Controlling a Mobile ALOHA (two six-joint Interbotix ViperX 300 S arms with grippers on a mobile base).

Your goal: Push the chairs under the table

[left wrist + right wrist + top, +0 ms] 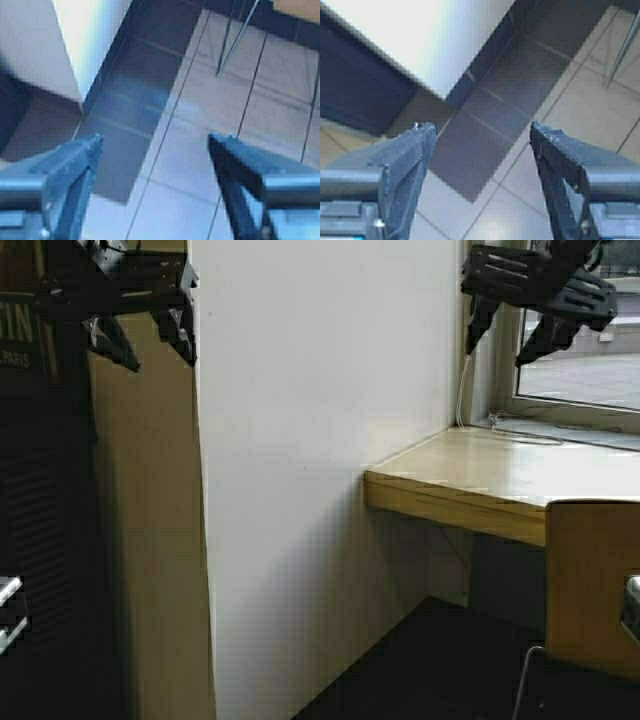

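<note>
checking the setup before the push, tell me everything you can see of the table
The table is a pale-wood counter with a glossy top and a thick yellow-tan front edge. It runs along the window sill, its left end against the white wall. A tan chair back stands in front of it, not yet pushed under.

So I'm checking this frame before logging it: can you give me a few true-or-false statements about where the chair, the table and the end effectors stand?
1. Both end effectors are open and hold nothing. True: the left end effector and the right end effector show only floor between their fingers.
2. The chair is fully under the table. False: its backrest stands in front of the table's front edge.
3. The right end effector is touching the chair. False: it is raised high near the window, apart from the chair.
4. The table meets a white wall on its left. True.
</note>
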